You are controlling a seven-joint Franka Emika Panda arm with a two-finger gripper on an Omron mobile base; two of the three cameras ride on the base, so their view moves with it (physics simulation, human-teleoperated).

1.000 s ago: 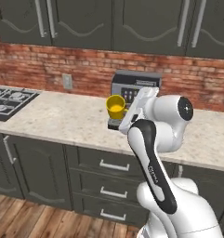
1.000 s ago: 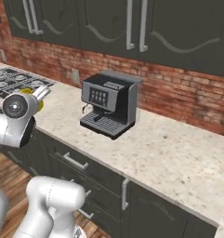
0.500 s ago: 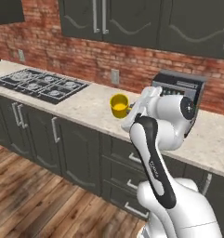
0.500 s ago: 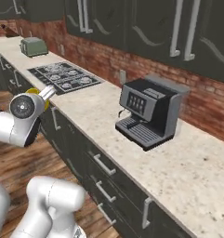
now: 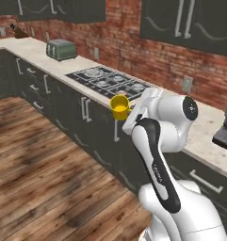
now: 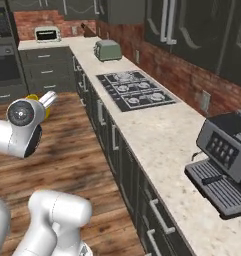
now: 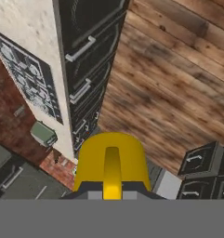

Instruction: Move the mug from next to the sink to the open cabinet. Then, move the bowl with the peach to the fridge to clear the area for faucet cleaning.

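The small yellow mug (image 5: 119, 106) hangs in front of the counter edge, above the floor, with my gripper (image 5: 129, 113) shut on it. From the right base view, bits of the mug (image 6: 33, 97) peek out behind the white hand, where the gripper (image 6: 46, 101) points away over the floor. Looking along the hand, the mug (image 7: 111, 160) sits upright right at the gripper (image 7: 111, 191), its handle facing the camera. The sink, the open cabinet, the bowl, the peach, the fridge and the faucet are out of view.
A long pale stone counter (image 6: 157, 135) carries a stovetop (image 5: 110, 80), a green toaster (image 5: 60, 48) and a coffee machine (image 6: 224, 160). Dark drawers (image 5: 86, 117) run below it, closed dark wall cabinets above. Open wooden floor (image 5: 39, 155) lies to the left. A wall oven (image 6: 4, 55) stands far off.
The whole picture has swung left along the counter as the base moved: the coffee machine slid right, and the toaster came into view. The mug stays in the shut gripper.
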